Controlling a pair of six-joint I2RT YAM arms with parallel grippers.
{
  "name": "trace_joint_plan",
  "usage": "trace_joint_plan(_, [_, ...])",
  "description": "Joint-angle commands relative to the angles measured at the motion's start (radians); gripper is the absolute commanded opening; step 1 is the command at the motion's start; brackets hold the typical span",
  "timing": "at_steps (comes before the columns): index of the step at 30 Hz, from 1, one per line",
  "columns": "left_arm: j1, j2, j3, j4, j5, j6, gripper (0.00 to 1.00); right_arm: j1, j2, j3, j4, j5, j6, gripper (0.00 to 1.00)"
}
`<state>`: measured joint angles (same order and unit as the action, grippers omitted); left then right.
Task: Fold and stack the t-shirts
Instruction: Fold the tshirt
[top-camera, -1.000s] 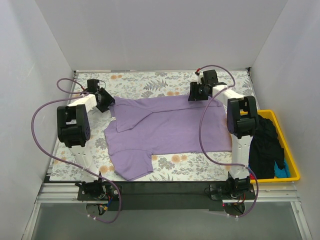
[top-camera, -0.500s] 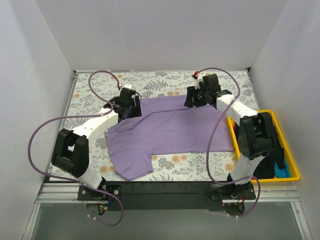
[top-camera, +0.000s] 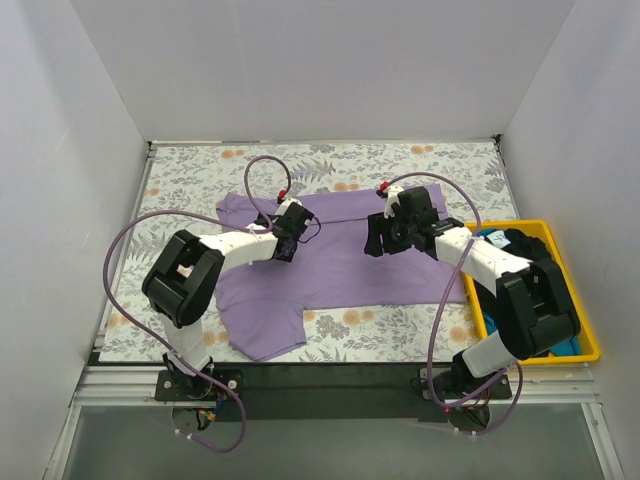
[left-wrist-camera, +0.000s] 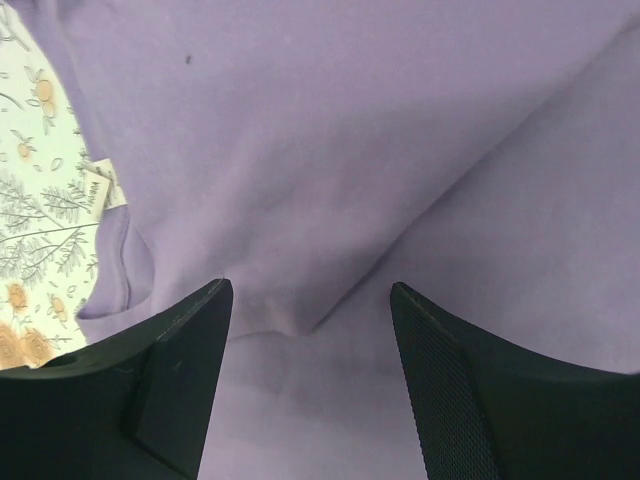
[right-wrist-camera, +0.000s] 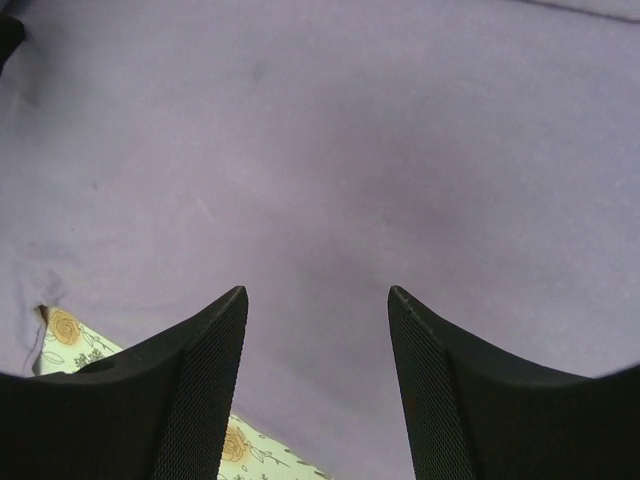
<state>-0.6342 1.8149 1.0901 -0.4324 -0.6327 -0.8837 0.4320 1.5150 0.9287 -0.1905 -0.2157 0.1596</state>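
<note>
A lavender t-shirt (top-camera: 340, 268) lies spread on the floral table, one sleeve toward the near edge. My left gripper (top-camera: 296, 236) hovers over its left-centre, open, with nothing between its fingers. In the left wrist view the left gripper (left-wrist-camera: 311, 290) stands above a diagonal fold edge of the lavender t-shirt (left-wrist-camera: 330, 140), with a white label (left-wrist-camera: 97, 192) at the left. My right gripper (top-camera: 376, 240) is open over the shirt's right-centre. The right wrist view shows the right gripper (right-wrist-camera: 317, 295) above smooth lavender t-shirt (right-wrist-camera: 350, 150) fabric. A black t-shirt (top-camera: 518, 241) and a blue t-shirt (top-camera: 570, 346) lie in the tray.
A yellow tray (top-camera: 592, 345) stands at the right edge of the table, partly behind my right arm. Purple cables loop above both arms. White walls close the table on three sides. Floral cloth (top-camera: 200, 165) shows beyond and left of the shirt.
Both grippers have moved from the shirt's far corners in toward its middle. The left jaws have widened. The shirt's far left corner now lies flatter.
</note>
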Motion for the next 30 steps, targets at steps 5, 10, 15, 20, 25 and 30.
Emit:
trace_joint_plan(5, [-0.010,0.026,0.051,0.081,-0.131,0.077,0.64,-0.004,-0.056,-0.053,0.054,0.021,0.001,0.65])
trace_joint_plan(10, [-0.009,0.043,0.062,0.132,-0.148,0.147,0.62,-0.003,-0.047,-0.048,0.060,0.015,0.001,0.65])
trace_joint_plan(15, [-0.001,0.067,0.079,0.156,-0.174,0.186,0.60,-0.003,-0.039,-0.050,0.060,0.009,0.001,0.66])
trace_joint_plan(20, [0.031,0.064,0.099,0.184,-0.185,0.222,0.59,-0.003,-0.033,-0.050,0.060,0.012,0.001,0.65])
trace_joint_plan(25, [0.077,0.069,0.135,0.216,-0.144,0.282,0.59,-0.003,-0.018,-0.041,0.062,-0.001,0.000,0.65])
trace_joint_plan(30, [0.122,0.130,0.169,0.233,-0.107,0.295,0.58,-0.003,-0.006,-0.034,0.063,-0.013,-0.002,0.65])
